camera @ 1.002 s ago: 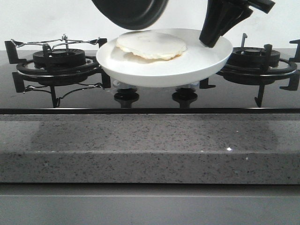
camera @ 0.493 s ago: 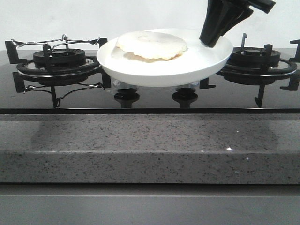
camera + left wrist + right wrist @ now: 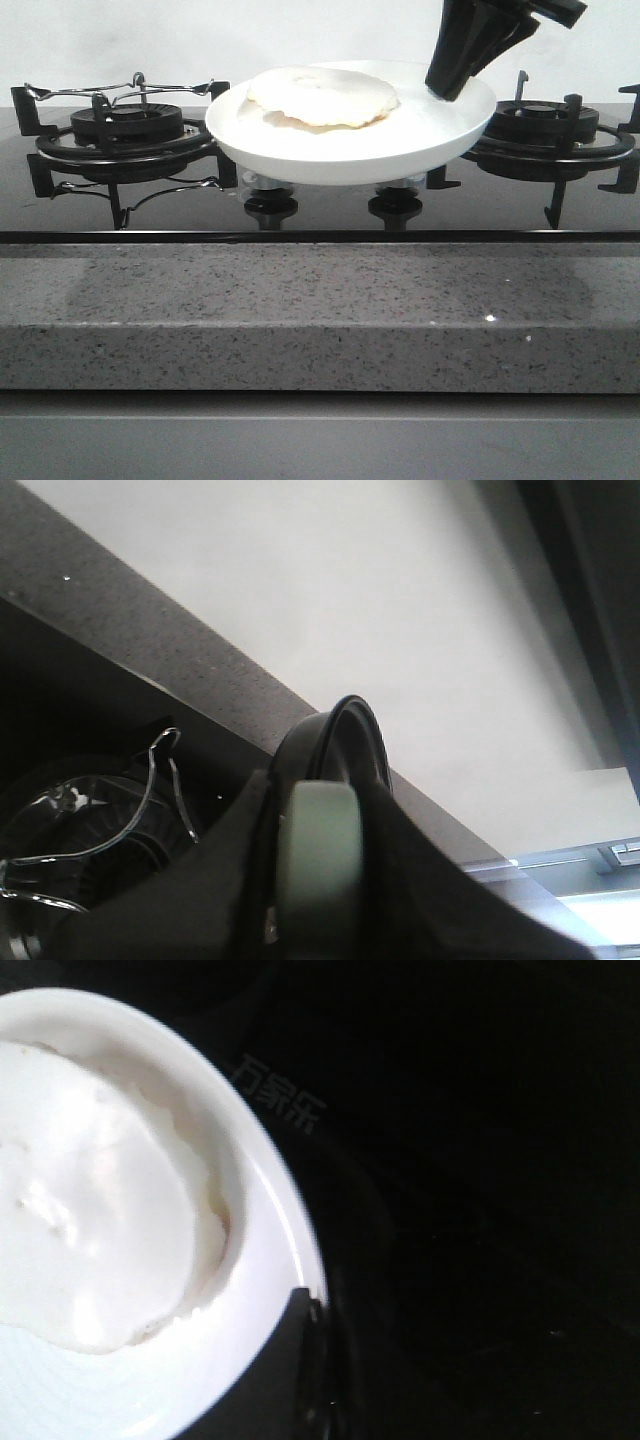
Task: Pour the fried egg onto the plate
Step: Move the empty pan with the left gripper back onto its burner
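At the left of the front view sat a black gas burner [image 3: 125, 135] with a wire trivet. We saw no left arm in that view. In the left wrist view, the left gripper [image 3: 318, 865] filled the lower centre, its fingers closed around a pale, rounded handle-like part with a dark curved rim [image 3: 345, 735] behind it. We took this to be the frying pan, though we could not be sure.

In the centre of the front view, the plate [image 3: 440, 125] was held above the stove, clear of the two control knobs [image 3: 270, 205] below it. The fried egg [image 3: 322, 97] lay flat on the plate, toward its left and rear side, wholly inside the rim. The right wrist view showed the same, with the egg in the left of the frame.

At the upper right of the front view, the right gripper [image 3: 452, 85] pinched the plate's right rim, one finger over the edge. Another burner [image 3: 555, 130] sat at the far right. The speckled grey bench [image 3: 320, 310] ran across the lower frame.

We judged the pour itself done. To finish well, we would have kept the plate level, since the egg sat off-centre and could slide on the glossy surface. We would have lowered it slowly onto a flat spot, letting go only once it was supported.
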Robot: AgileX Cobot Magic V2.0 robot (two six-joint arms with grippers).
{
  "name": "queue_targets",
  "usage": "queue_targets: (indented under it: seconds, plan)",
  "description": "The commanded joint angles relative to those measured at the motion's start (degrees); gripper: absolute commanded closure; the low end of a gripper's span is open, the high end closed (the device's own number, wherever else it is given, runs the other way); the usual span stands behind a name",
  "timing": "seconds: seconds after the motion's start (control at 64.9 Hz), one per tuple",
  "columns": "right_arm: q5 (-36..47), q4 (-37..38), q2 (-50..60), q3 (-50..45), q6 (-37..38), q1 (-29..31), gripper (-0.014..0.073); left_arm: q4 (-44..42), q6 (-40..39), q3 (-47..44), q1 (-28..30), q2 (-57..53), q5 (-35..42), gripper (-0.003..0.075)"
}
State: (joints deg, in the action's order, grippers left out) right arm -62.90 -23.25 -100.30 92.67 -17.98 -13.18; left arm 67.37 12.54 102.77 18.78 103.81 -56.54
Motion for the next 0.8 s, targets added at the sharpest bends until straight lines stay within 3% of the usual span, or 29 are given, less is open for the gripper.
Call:
queue_targets:
  seconds: [0.0, 0.355, 0.786]
  plan:
    - [1.55, -2.53, 3.36, 1.59, -0.23, 0.10, 0.0661, 8.88, 1.98, 1.72, 0.15, -0.73, -0.18, 0.0739]
    - [1.55, -2.53, 3.36, 1.59, -0.23, 0.10, 0.0661, 9.52, 2.09, 1.72, 0.15, 5.36, -0.55, 0.0739]
    - [1.55, -2.53, 3.36, 1.59, -0.23, 0.10, 0.0661, -0.28, 2.09, 1.72, -0.06, 5.73, -0.51, 0.0739]
